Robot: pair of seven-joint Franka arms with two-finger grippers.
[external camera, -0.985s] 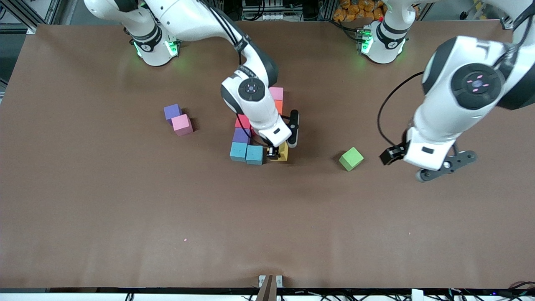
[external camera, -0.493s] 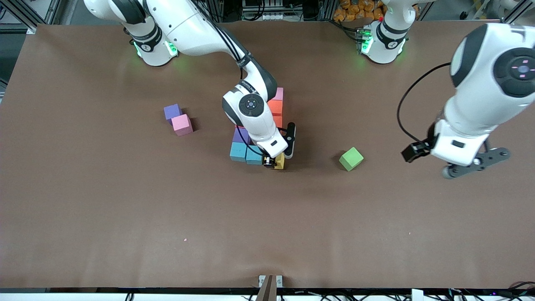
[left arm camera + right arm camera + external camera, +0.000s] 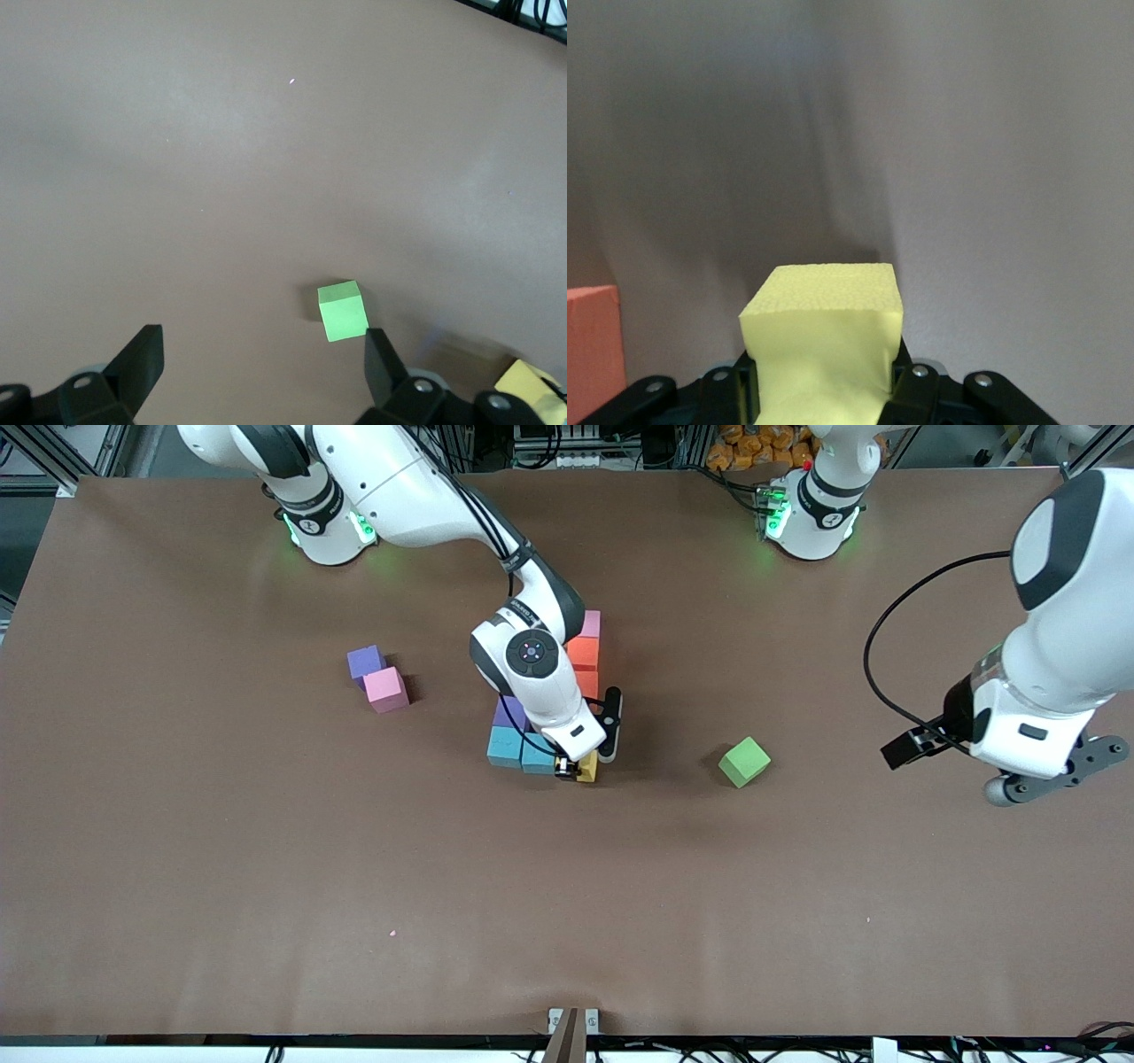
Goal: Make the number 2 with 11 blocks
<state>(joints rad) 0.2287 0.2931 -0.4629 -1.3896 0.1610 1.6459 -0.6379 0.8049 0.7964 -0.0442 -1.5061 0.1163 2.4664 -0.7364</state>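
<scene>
Nearest in my view: right gripper clamped on a yellow block, low beside two light blue blocks. Green cube toward the left arm's end. Left gripper spread wide, empty, over bare table. Farther: purple, orange, pink blocks; loose pink and purple cubes.

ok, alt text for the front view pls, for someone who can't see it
The right tool is shut on a yellow block, at the table beside two blue blocks at the near edge of a cluster of coloured blocks. The left tool, open, hangs over bare table toward the left arm's end. A green cube and a purple-pink pair sit apart.
</scene>
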